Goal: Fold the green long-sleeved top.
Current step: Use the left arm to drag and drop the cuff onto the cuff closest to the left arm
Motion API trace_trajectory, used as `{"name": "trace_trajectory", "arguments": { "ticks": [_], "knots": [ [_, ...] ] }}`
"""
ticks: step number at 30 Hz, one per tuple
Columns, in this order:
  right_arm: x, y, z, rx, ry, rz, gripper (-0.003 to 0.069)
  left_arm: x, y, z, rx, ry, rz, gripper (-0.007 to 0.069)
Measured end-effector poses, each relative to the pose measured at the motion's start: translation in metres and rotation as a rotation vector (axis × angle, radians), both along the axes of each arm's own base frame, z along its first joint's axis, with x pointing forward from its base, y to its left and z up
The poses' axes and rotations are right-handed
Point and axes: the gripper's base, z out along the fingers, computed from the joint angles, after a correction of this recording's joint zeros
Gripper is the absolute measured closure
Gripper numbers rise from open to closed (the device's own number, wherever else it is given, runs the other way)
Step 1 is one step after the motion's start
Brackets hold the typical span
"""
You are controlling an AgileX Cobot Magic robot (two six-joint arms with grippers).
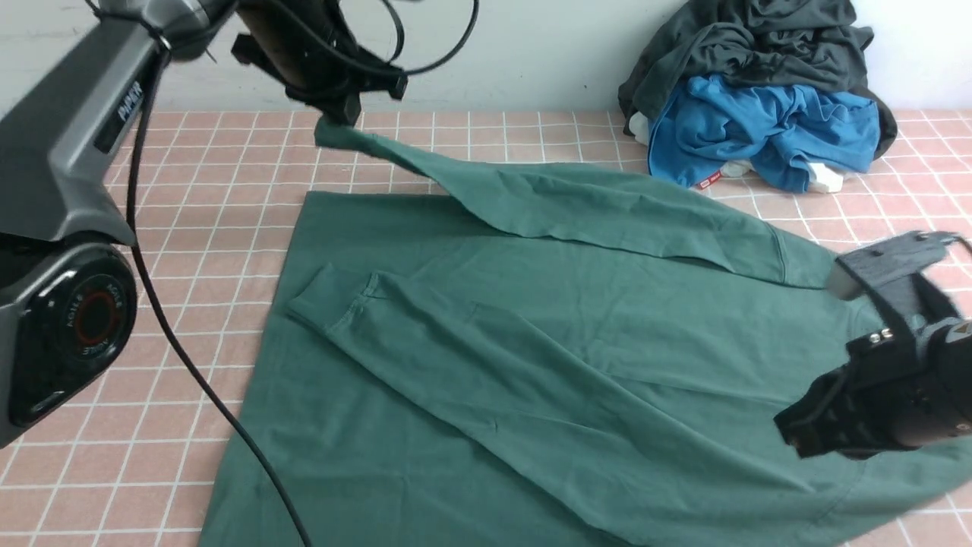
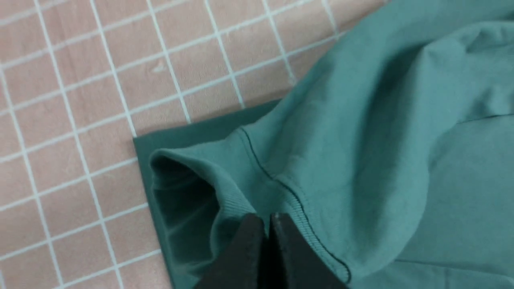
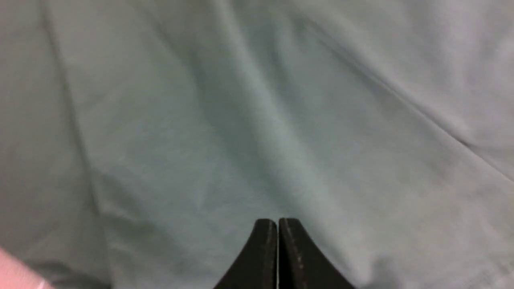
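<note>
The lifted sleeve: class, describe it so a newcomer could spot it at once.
On the pink tiled surface lies the big green top. Along its far side runs the sleeve, its end raised in the left claw. The nearer sleeve lies flat, held by nothing.

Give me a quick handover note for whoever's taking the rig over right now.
Left claw: shut on a sleeve end of the green top, holding it raised.
Right claw: shut, nothing seen in it, over the top's other side.
Top: spread on the tiled surface; blue and dark garments are piled beyond it.
Done: one sleeve lies across the body.
Left: probably lay the held sleeve across, then fold the body.
</note>
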Motion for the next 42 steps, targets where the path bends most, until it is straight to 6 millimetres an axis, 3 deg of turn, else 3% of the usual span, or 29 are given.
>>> {"name": "trace_trajectory", "arguments": {
  "ticks": [3,5,9,12,16,22,23,24,27,31,35,38,42],
  "knots": [
    [0.003,-0.011,0.001,0.002,0.002,-0.069,0.0643,-0.01,0.002,0.022,-0.009,-0.04,-0.001,0.0627],
    [0.009,-0.021,0.007,0.001,-0.028,-0.125,0.061,-0.025,0.005,0.048,-0.018,-0.086,-0.002,0.0627],
    [0.03,-0.026,0.025,-0.008,-0.159,-0.172,0.0529,-0.044,0.01,0.057,-0.012,-0.062,-0.003,0.0627],
    [0.054,-0.027,0.038,-0.009,-0.227,-0.182,0.0452,-0.05,0.011,0.039,0.007,0.021,-0.003,0.0627],
    [0.101,-0.028,0.036,-0.058,-0.218,-0.152,0.0332,-0.053,0.011,0.001,0.042,0.154,-0.016,0.0627],
    [0.169,-0.033,-0.014,-0.141,-0.117,-0.176,0.0276,-0.057,0.012,-0.027,0.063,0.25,-0.018,0.0627],
    [0.172,-0.033,-0.013,-0.138,-0.118,-0.186,0.0275,-0.057,0.012,-0.027,0.063,0.252,-0.018,0.0627],
    [0.185,-0.034,-0.028,-0.149,-0.086,-0.207,0.0274,-0.057,0.012,-0.03,0.065,0.261,-0.018,0.0627],
    [0.205,-0.036,-0.047,-0.167,-0.042,-0.249,0.0272,-0.057,0.012,-0.031,0.066,0.262,-0.018,0.0627],
    [0.223,-0.037,-0.069,-0.179,0.052,-0.28,0.0295,-0.057,0.012,-0.03,0.065,0.26,-0.018,0.0627],
    [0.229,-0.038,-0.078,-0.208,0.082,-0.257,0.0435,-0.057,0.012,-0.03,0.065,0.259,-0.018,0.0627],
    [0.23,-0.041,-0.077,-0.254,0.07,-0.219,0.0592,-0.057,0.013,-0.03,0.074,0.257,-0.017,0.0627],
    [0.23,-0.043,-0.076,-0.287,0.067,-0.194,0.0658,-0.057,0.015,-0.03,0.099,0.251,-0.012,0.0627]
  ]
}}
